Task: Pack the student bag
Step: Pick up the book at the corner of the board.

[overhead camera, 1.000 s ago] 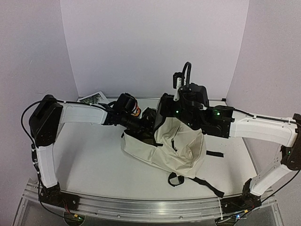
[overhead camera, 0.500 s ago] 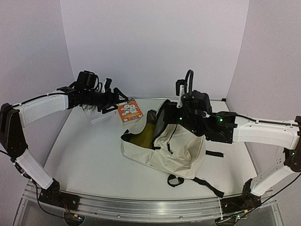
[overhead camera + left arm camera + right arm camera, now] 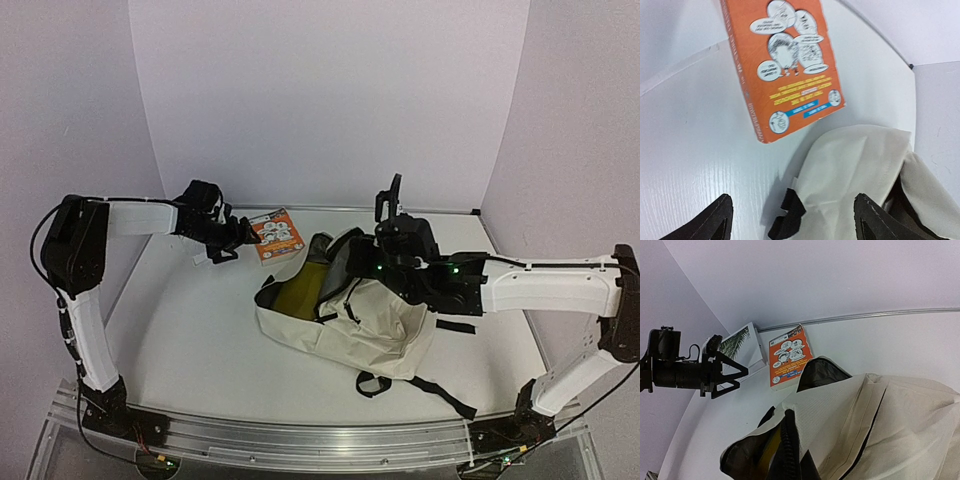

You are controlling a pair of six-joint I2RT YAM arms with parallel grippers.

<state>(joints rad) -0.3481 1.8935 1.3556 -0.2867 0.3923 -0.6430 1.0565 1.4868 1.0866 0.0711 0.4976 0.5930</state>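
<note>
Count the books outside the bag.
2. The orange book lies near the open mouth of the student bag; the palm-print book lies left of it, by the back wall. More may be hidden inside the bag.

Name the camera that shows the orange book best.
Left wrist: the orange book fills the upper frame, cover drawings clear. The top view shows it small beyond the student bag; the right wrist, small near the back wall.
</note>
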